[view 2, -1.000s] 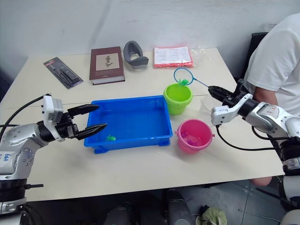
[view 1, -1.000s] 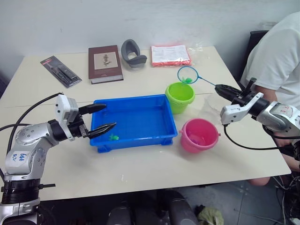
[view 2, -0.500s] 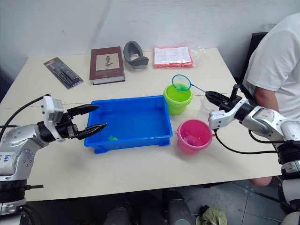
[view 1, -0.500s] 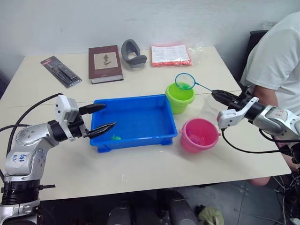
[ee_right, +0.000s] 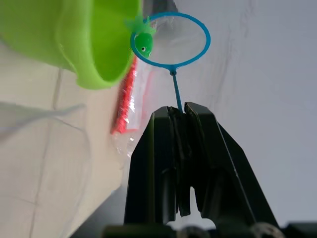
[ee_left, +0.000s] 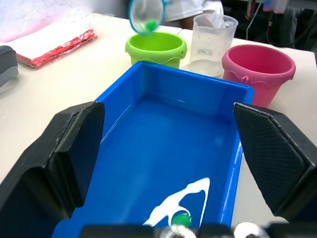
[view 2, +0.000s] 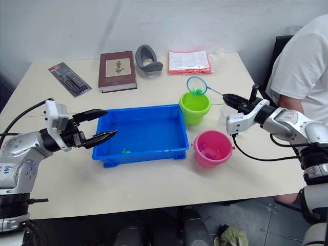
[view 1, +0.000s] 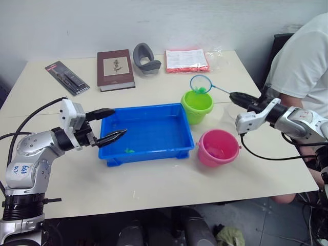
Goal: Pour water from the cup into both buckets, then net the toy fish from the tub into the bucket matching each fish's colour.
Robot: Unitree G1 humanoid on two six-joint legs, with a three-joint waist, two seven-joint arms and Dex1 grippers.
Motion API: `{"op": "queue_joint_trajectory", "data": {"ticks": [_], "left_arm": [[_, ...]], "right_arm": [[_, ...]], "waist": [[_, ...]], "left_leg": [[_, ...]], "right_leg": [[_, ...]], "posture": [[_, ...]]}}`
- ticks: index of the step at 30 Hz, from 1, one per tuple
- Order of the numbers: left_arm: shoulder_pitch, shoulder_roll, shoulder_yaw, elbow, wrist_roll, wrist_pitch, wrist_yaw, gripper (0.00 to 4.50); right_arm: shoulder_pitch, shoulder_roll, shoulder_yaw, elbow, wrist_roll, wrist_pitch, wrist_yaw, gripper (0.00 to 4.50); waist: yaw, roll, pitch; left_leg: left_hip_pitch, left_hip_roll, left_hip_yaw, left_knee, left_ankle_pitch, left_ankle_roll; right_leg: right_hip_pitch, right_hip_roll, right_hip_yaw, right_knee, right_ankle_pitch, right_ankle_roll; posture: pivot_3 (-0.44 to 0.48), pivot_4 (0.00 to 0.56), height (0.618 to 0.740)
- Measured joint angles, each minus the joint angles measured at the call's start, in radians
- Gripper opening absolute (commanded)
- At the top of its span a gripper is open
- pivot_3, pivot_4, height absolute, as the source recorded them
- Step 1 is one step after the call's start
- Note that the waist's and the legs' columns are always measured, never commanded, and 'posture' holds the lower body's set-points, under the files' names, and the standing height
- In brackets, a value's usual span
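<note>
The right gripper (view 2: 231,98) had its jaws pinched on the thin handle of the net (view 1: 201,84), gripped near the handle's end. Straight out beyond those jaws, the light blue hoop hung above the far rim of the lime green bucket (view 1: 197,105), with a green toy fish (ee_right: 143,41) lodged at the hoop's edge on the bucket side. The fish was not yet in the bucket. The pink bucket (view 1: 218,147) stood on the table (view 1: 169,184) just beside the right jaws, on the robot's side of them, and the clear cup (ee_left: 212,42) stood between the two buckets.

The left gripper (view 1: 111,124) had its jaws spread wide and empty, bracketing the near end wall of the blue tub (view 1: 148,130). Just ahead of them, inside the tub, lay another green fish (ee_left: 180,218).

Judgement: the step in hand was depositing the netted fish. To do it well, the hoop should be centred over the green bucket's mouth, lowered close, then rolled about the handle so the fish drops inside rather than over the far rim. The pinch must hold, as the handle could twist.
</note>
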Motion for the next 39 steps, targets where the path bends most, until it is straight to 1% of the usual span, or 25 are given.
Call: {"op": "queue_joint_trajectory", "data": {"ticks": [8, 16, 22, 28, 30, 34, 36, 39], "left_arm": [[0.004, -0.021, -0.001, -0.001, 0.0, 0.0, 0.019, 4.44], [0.004, -0.035, -0.001, -0.001, 0.005, -0.002, 0.03, 4.44], [0.003, -0.045, -0.001, -0.001, 0.016, -0.014, 0.044, 4.44], [0.004, -0.048, -0.001, -0.001, 0.018, -0.018, 0.051, 4.44], [0.005, -0.055, -0.001, -0.001, 0.018, -0.027, 0.052, 4.44], [0.005, -0.065, -0.002, 0.0, 0.019, -0.034, 0.054, 4.44], [0.001, -0.066, -0.005, 0.001, 0.02, -0.035, 0.054, 4.44], [-0.003, -0.066, -0.007, 0.001, 0.02, -0.036, 0.052, 4.44]], "right_arm": [[-0.001, 0.0, -0.006, 0.019, 0.077, -0.008, 0.056, 0.0], [-0.022, -0.018, -0.004, 0.051, 0.026, 0.009, -0.031, 0.0], [-0.019, -0.027, 0.008, 0.042, -0.018, -0.046, -0.08, 0.0], [-0.06, -0.055, -0.009, 0.05, -0.034, 0.011, -0.162, 0.0], [-0.04, -0.056, -0.005, 0.036, -0.036, 0.008, -0.169, 0.0], [0.041, -0.042, 0.048, 0.005, -0.074, -0.025, -0.16, 0.0], [0.032, -0.042, 0.037, -0.002, -0.074, -0.015, -0.172, 0.0], [0.007, -0.071, -0.006, -0.021, -0.053, -0.012, -0.184, 0.0]], "waist": [[0.0, 0.0, 0.0], [0.0, 0.0, 0.0], [0.0, 0.0, 0.0], [0.0, 0.0, 0.0], [0.0, 0.0, 0.0], [0.0, 0.0, 0.0], [-0.001, 0.002, 0.001], [-0.001, 0.002, 0.001]], "left_leg": [[0.0, 0.0, 0.0, 0.0, 0.0, 0.0], [0.0, 0.0, 0.0, 0.0, 0.0, 0.0], [0.0, 0.0, 0.0, 0.0, 0.0, 0.0], [0.0, 0.0, 0.0, 0.0, 0.0, 0.0], [0.0, 0.0, 0.0, 0.0, 0.0, 0.0], [0.0, 0.0, 0.0, 0.0, 0.0, 0.0], [0.001, -0.001, 0.001, 0.0, 0.0, 0.0], [0.001, 0.0, 0.001, 0.0, 0.0, -0.001]], "right_leg": [[0.0, 0.0, 0.0, 0.0, 0.0, 0.0], [0.0, 0.0, 0.001, 0.0, 0.0, 0.0], [0.0, 0.0, 0.001, 0.0, 0.0, 0.0], [0.0, 0.0, 0.001, 0.0, 0.0, 0.0], [0.0, 0.0, 0.001, 0.0, 0.0, 0.0], [0.0, 0.0, 0.001, 0.0, 0.0, 0.0], [0.0, 0.0, 0.002, 0.001, 0.001, 0.001], [0.0, 0.001, 0.002, 0.001, 0.001, 0.001]], "posture": [[0.0, 0.15, 0.74], [0.0, 0.15, 0.74], [0.0, 0.15, 0.74], [0.0, 0.15, 0.74], [0.0, 0.15, 0.74], [0.0, 0.15, 0.74], [0.0, 0.15, 0.74], [0.0, 0.15, 0.74]]}}
